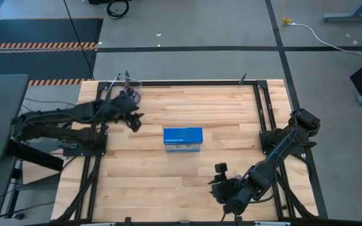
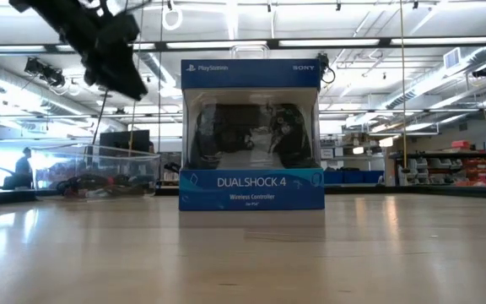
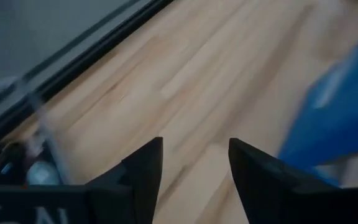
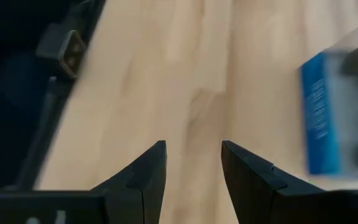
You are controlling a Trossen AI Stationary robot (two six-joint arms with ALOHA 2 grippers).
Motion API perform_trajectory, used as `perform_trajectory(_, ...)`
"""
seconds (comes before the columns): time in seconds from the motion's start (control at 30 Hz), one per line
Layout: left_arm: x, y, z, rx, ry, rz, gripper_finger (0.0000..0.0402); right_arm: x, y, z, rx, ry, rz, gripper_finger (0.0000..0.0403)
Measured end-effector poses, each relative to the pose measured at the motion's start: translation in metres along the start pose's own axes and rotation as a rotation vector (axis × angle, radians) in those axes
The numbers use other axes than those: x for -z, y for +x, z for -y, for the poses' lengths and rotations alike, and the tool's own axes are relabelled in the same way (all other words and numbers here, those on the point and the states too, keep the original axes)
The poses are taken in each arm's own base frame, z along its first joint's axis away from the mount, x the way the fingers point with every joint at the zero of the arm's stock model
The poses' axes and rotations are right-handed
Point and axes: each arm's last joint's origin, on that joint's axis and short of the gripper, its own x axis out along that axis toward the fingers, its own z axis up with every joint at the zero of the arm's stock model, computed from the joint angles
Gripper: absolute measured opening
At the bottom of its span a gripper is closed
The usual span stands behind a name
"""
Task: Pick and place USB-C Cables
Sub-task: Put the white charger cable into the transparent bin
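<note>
The left gripper (image 1: pixel 134 121) hung above the pale wooden table (image 1: pixel 181 182) between the clear plastic tub (image 1: pixel 126 85) at the far left corner and the blue rectangular box (image 1: pixel 183 139) at the table's middle; its two dark fingers (image 3: pixel 146 168) stood apart with bare wood between them, holding nothing. In the low view that gripper (image 2: pixel 118 72) showed only as a dark blur up at the left. The USB-C cables (image 2: pixel 99 183) lay as a dark tangle inside the tub (single cords and their colours could not be told apart there), and from above the arm covered most of the tub. The left wrist view caught only a blurred corner of the tub (image 3: pixel 23 162) and a smear of the blue box (image 3: pixel 340 118). The right gripper (image 1: pixel 220 188) was moving near the table's front edge, well apart from the box, its fingers (image 4: pixel 148 171) also spread over bare wood and empty; the box (image 4: pixel 337 112) was cut off at that picture's edge.
</note>
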Motion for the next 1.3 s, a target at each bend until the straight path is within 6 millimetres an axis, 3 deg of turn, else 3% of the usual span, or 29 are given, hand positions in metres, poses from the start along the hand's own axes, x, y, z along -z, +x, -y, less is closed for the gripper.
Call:
perform_trajectory(0.17, -0.002, -0.013, 0.03, 0.093, 0.077, 0.139, 0.0176, 0.003, -0.001, -0.003, -0.087, 0.148, -0.066, 0.016)
perform_trajectory(0.3, 0.001, -0.027, 0.053, 0.178, 0.124, 0.233, 0.0168, 0.011, -0.001, 0.0, -0.092, 0.399, -0.194, 0.016)
perform_trajectory(0.4, 0.007, -0.037, 0.067, 0.232, 0.141, 0.278, 0.0167, 0.02, -0.002, 0.004, -0.045, 0.604, -0.328, 0.016)
perform_trajectory(0.53, 0.023, -0.041, 0.079, 0.295, 0.163, 0.291, 0.0167, 0.034, -0.002, 0.005, -0.003, 0.747, -0.478, 0.016)
perform_trajectory(0.73, 0.048, -0.037, 0.087, 0.295, 0.175, 0.322, 0.0167, 0.06, 0.009, 0.003, 0.005, 0.942, -0.677, 0.016)
perform_trajectory(0.83, 0.051, -0.037, 0.087, 0.271, 0.177, 0.347, 0.0167, 0.069, 0.015, 0.001, -0.027, 1.034, -0.75, 0.016)
perform_trajectory(1.3, 0.05, -0.042, 0.092, 0.309, 0.252, 0.383, 0.0167, 0.107, 0.043, 0.005, 0.014, 1.256, -0.746, 0.016)
